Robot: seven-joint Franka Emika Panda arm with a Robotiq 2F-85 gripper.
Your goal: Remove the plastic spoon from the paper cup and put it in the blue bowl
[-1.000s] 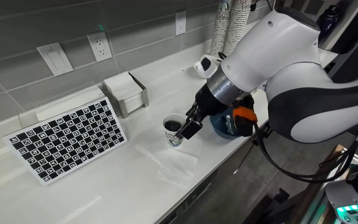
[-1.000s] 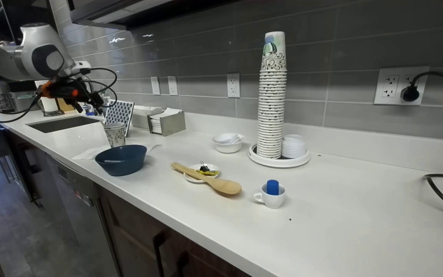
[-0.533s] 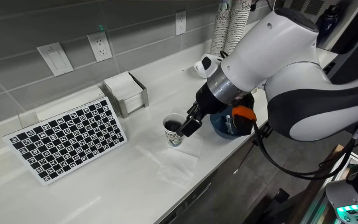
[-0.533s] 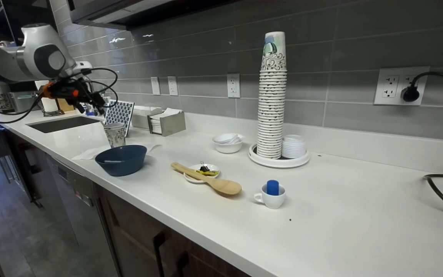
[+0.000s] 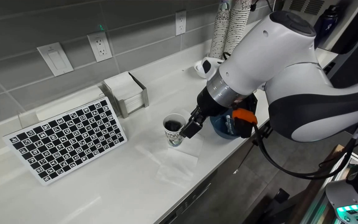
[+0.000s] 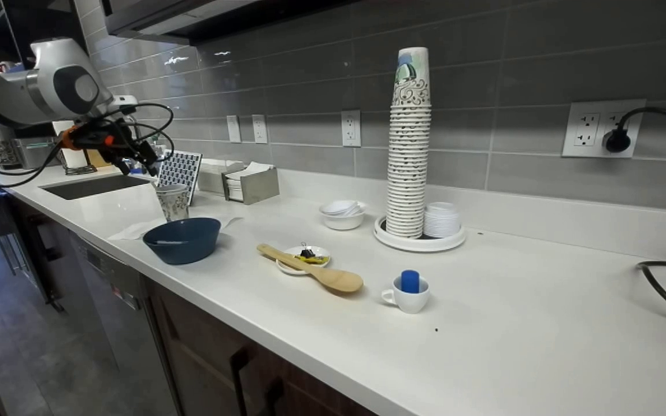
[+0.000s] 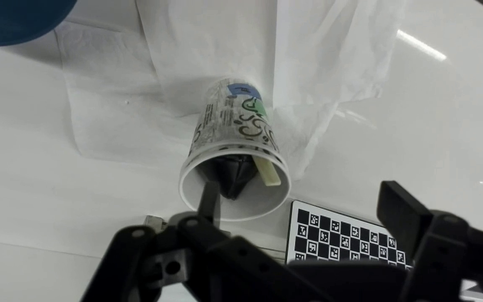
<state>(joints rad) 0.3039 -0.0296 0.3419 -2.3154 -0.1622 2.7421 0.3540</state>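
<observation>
The paper cup (image 5: pixel 175 138) stands upright on napkins; it also shows in an exterior view (image 6: pixel 174 203) and the wrist view (image 7: pixel 231 126). Inside it are something dark (image 7: pixel 229 172) and a pale flat stick end, which looks like the plastic spoon's handle (image 7: pixel 268 172); its lower part is hidden. My gripper (image 7: pixel 300 188) is open and empty, above and beside the cup. In the wrist view its left finger (image 7: pixel 210 199) overlaps the cup's rim, and its right finger (image 7: pixel 401 214) is well to the right. The blue bowl (image 6: pixel 182 248) stands near the cup, partly hidden behind the gripper (image 5: pixel 187 126) and arm.
A checkered board (image 5: pixel 67 141) and a napkin holder (image 5: pixel 129 93) stand by the wall. Napkins (image 5: pixel 179 168) lie near the counter's front edge. A white utensil tip (image 6: pixel 232 221) shows behind the bowl. A wooden spoon (image 6: pixel 315 270), small white bowl (image 6: pixel 341 219) and cup stack (image 6: pixel 408 167) stand farther off.
The arm has lowered and tilted slightly, and the gripper has shifted a little beside the cup. The cup and bowl have not moved.
</observation>
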